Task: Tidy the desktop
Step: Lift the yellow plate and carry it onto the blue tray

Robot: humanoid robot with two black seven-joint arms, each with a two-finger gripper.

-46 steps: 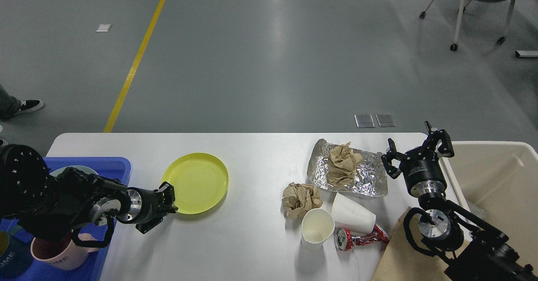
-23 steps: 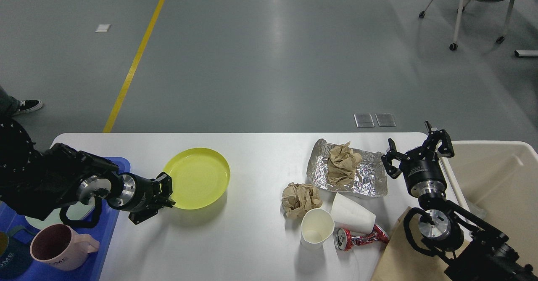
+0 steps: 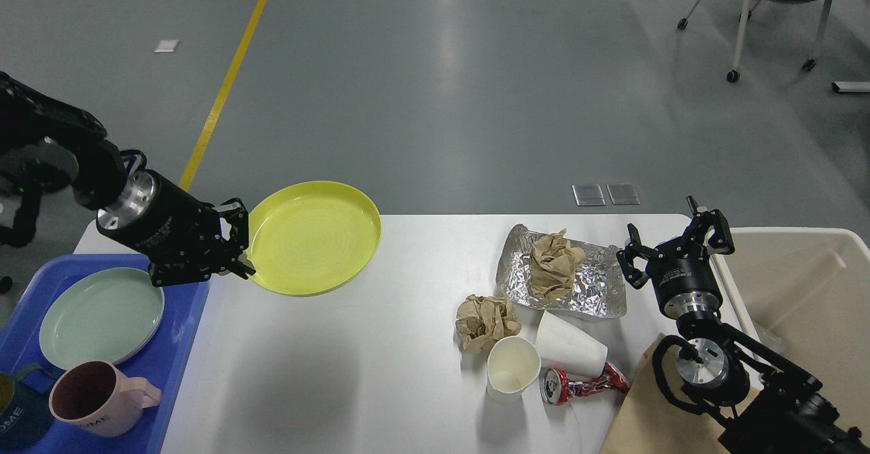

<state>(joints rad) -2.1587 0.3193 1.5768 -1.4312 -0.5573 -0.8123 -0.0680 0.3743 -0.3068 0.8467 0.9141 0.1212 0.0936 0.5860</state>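
Mug [image 3: 95, 398]: pink, nearest, upright in the blue tray [image 3: 180, 345], handle to the right.
Green plate [image 3: 100, 316]: flat in the tray, just beyond the mug.
Can [image 3: 578, 382]: crushed, lying on its side at the near right, touching a tipped paper cup [image 3: 569, 348].
Upright cup [image 3: 511, 367]: empty, just left of the can.
Paper wads: one [image 3: 484, 319] on the bench, one [image 3: 554, 258] lying on the foil [image 3: 598, 292] further back.
Bench [image 3: 380, 365]: white, wide, long axis left to right; trash bunched at the right end, tray at the left end, middle bare.
Right gripper [image 3: 673, 236]: fingers apart, holding nothing, hovering just right of the foil; cream bin [image 3: 809, 291] to its right.
Left gripper [image 3: 231, 236]: clamped on the left rim of the yellow plate [image 3: 312, 238].
Yellow plate: lifted off the bench, tilted, near edge lower, hollow side up; round, so no long axis.
Key relation: tray and green plate lie left of and nearer than the held plate; left arm is much the nearer arm.
Step, as judged: carrying the plate across to the tray, probably onto the green plate.
Risk: a one-edge grip may let the plate sag or slip.
Remaining: all the trash is not yet binned.
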